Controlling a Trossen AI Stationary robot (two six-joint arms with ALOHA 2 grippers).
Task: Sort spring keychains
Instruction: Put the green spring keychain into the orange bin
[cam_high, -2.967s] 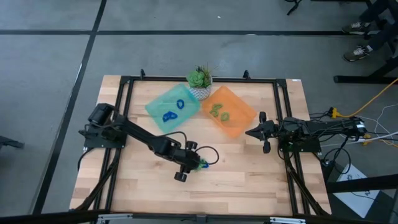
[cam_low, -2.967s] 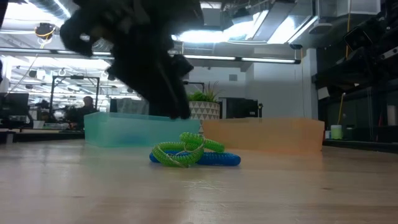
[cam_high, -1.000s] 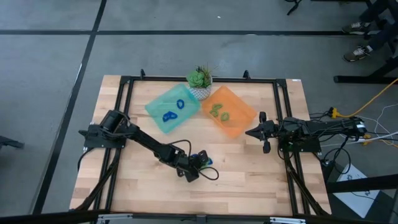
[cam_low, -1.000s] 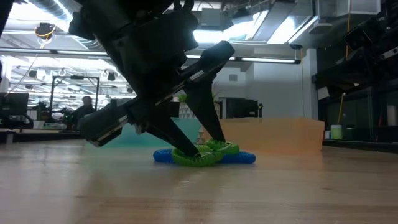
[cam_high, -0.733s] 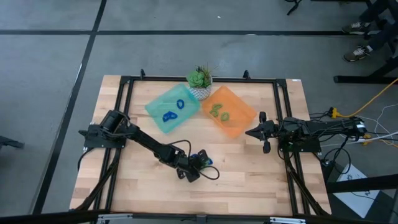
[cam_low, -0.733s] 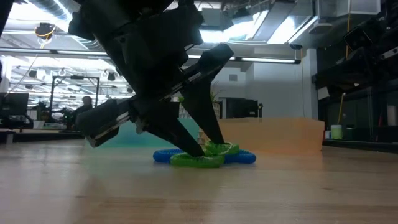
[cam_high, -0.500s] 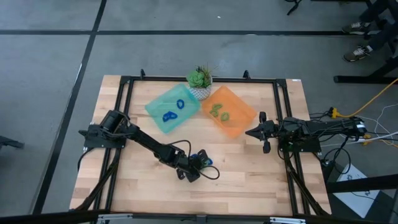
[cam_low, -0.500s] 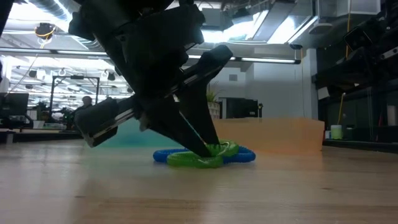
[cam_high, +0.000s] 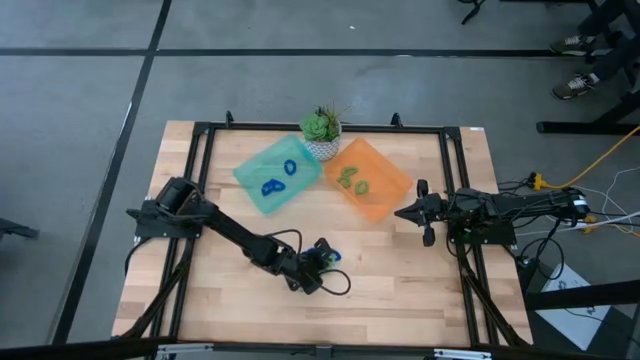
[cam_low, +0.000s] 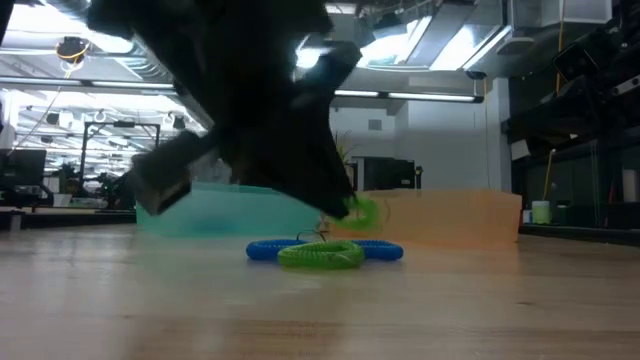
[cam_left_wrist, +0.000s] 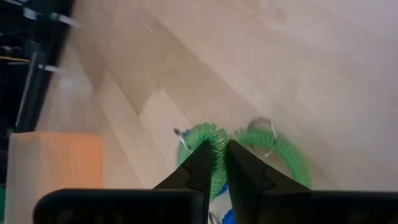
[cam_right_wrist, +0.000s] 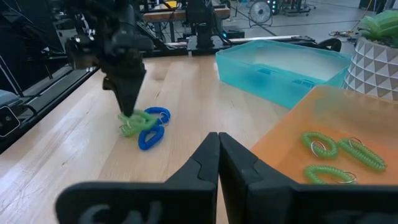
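Wooden surface (cam_high: 400, 290) w/ black rail frame around the work area. Potted plant (cam_high: 322, 128) at 12 o'clock on the far edge, touching or just beside both trays. Teal tray (cam_high: 252, 170) at approx 11 o'clock from the surface centre, orange tray (cam_high: 385, 190) at approx 1 o'clock; the two sit corner to corner below the plant.

Teal tray holds 3 blue spring keychains (cam_high: 279, 177). Orange tray holds green spring keychains (cam_high: 351, 179); right wrist view shows 3 of them (cam_right_wrist: 339, 154) on the orange floor.

Loose pile near 6 o'clock of centre, well apart from both trays: in the low view a blue spring keychain (cam_low: 268, 249) lies flat on the wood w/ a green spring keychain (cam_low: 321, 257) lying on or against it.

Left tool (cam_left_wrist: 215, 163) is over that pile, fingers nearly together, pinching a green coil (cam_left_wrist: 214, 140) between the tips. In the low view the pinched green coil (cam_low: 361, 211) hangs clear above the pile, off the wood. Left arm's black cable loops above the wood right beside the pile at 5 o'clock (cam_high: 340, 285); nothing else stands between the pile and the trays.

Right tool (cam_high: 424, 212) waits at 3 o'clock, beside the orange tray's near corner, fingers closed together, empty.
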